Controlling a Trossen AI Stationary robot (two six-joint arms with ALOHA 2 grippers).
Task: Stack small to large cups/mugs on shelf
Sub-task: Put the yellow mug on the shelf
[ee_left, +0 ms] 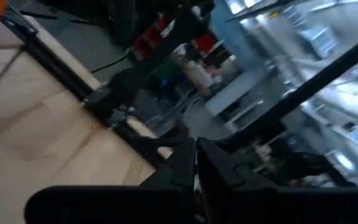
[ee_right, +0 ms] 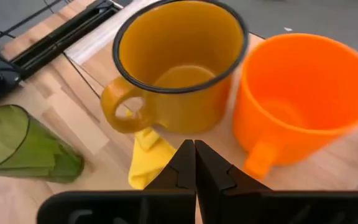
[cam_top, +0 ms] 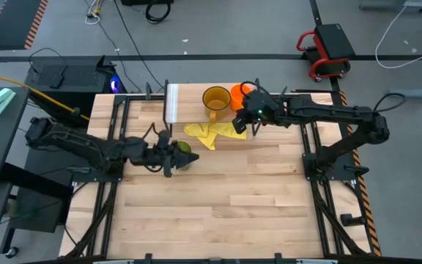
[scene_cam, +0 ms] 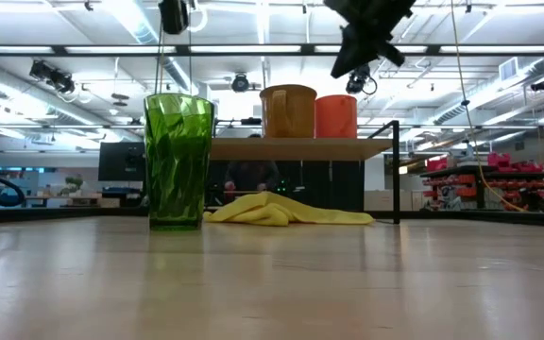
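High view, cups: amber mug (cam_top: 215, 98) and orange mug (cam_top: 239, 94) side by side on the shelf (cam_top: 196, 95); green tumbler (cam_top: 184, 155) on the tabletop (cam_top: 233, 198), well apart from the shelf.
High view, arms: right gripper (cam_top: 249, 122) at the shelf's near edge by the orange mug; left gripper (cam_top: 168, 156) well above the tumbler. Yellow cloth (cam_top: 215, 133) lies between the shelf and the tumbler.
Low view: tumbler (scene_cam: 178, 161) upright, free-standing; both mugs (scene_cam: 288, 111) (scene_cam: 335, 116) upright on the shelf board (scene_cam: 300, 147); an arm hangs above the orange mug. Cloth (scene_cam: 281, 210) under the shelf.
Left wrist view: fingers (ee_left: 191, 163) pressed together, holding nothing; tumbler not in frame.
Right wrist view: fingers (ee_right: 194, 163) pressed together, empty, aimed between amber mug (ee_right: 179, 65) and orange mug (ee_right: 306, 99).
Step (judgement): nothing nested yet; picking the orange mug seems next, which calls for spreading the fingers over its rim.
Hard to make out: shelf legs from above.
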